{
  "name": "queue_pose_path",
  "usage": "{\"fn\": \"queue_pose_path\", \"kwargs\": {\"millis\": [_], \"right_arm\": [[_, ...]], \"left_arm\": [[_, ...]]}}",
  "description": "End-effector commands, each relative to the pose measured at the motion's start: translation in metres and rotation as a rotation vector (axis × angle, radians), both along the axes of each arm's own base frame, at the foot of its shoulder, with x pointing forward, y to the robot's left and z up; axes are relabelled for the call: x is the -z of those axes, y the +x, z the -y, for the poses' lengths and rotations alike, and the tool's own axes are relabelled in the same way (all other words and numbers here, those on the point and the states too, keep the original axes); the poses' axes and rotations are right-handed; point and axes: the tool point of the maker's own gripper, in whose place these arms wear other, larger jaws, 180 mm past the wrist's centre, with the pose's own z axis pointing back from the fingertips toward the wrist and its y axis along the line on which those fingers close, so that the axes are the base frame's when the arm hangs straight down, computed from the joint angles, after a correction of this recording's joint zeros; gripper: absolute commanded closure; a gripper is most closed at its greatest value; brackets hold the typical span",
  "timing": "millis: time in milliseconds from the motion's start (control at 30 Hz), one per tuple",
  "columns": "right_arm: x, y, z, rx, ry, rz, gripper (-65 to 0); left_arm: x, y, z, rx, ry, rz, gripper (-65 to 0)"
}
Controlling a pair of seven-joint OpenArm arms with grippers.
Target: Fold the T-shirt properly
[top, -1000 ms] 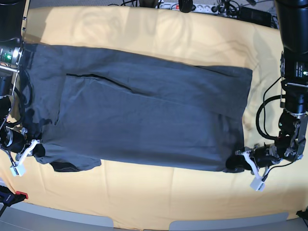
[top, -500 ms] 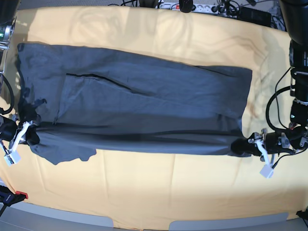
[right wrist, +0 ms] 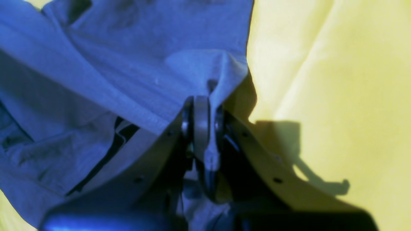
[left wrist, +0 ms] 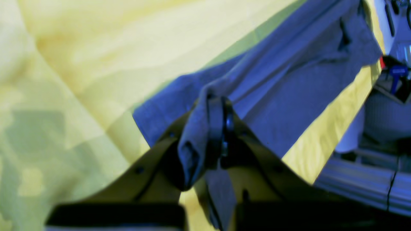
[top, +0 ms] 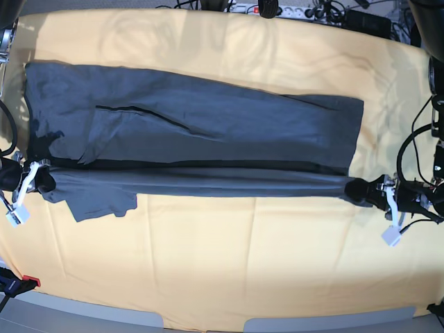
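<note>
Two arms work here, yet the base view cuts both off at the frame edges, so only their lower ends show. One T-shirt point(top: 208, 128) lies across the yellow-orange tablecloth point(top: 229, 257), and its near edge is lifted and pulled taut into a narrow band between the two grippers. The collar and any neck label cannot be made out. A sleeve flap point(top: 100, 201) hangs down from the band near the base view's left end.

The left gripper point(left wrist: 218, 128) is clenched on a bunched corner of the shirt; in its wrist view the cloth is a narrow fold between the fingers and leaves most of them in view, and the picture is blurred. The right gripper point(right wrist: 202, 118) is likewise clamped on a pinch of fabric, with folds covering the outer side of one finger point(right wrist: 188, 123). One shadow of a finger falls on the tablecloth beside it.

A row of cables and a power strip point(top: 277, 10) along the far table edge is partly cropped.
</note>
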Motion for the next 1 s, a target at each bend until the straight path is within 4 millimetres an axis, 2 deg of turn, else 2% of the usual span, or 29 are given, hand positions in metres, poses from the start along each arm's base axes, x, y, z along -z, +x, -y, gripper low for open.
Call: {"fn": "queue_pose_path", "kwargs": {"millis": [0, 167, 333, 467, 567, 633, 767, 967], "right_arm": [[-0.022, 0.009, 0.013, 0.012, -0.031, 0.051, 0.0], [-0.021, 0.008, 0.014, 0.012, -0.032, 0.044, 0.0], [-0.023, 0.008, 0.01, 0.009, -0.009, 0.05, 0.0], [-0.023, 0.008, 0.01, 0.009, -0.01, 0.05, 0.0], [-0.023, 0.009, 0.01, 0.009, -0.011, 0.05, 0.0], [-0.022, 0.008, 0.011, 0.009, -0.014, 0.048, 0.0], [-0.022, 0.008, 0.011, 0.01, -0.017, 0.047, 0.0], [-0.022, 0.007, 0.011, 0.009, -0.018, 0.042, 0.0]], "left_arm": [[-0.018, 0.007, -0.01, -0.017, 0.01, 0.034, 0.0], [-0.017, 0.008, -0.011, -0.062, 0.002, -0.006, 0.0], [-0.02, 0.007, -0.007, -0.031, 0.011, 0.015, 0.0], [-0.02, -0.006, 0.015, 0.056, 0.029, 0.039, 0.0], [-0.018, -0.026, 0.041, 0.168, 0.042, 0.07, 0.0], [-0.018, -0.041, 0.05, 0.234, 0.061, 0.089, 0.0], [-0.017, -0.062, 0.039, 0.284, 0.122, 0.094, 0.0], [-0.002, -0.081, 0.015, 0.258, 0.17, 0.019, 0.0]]}}
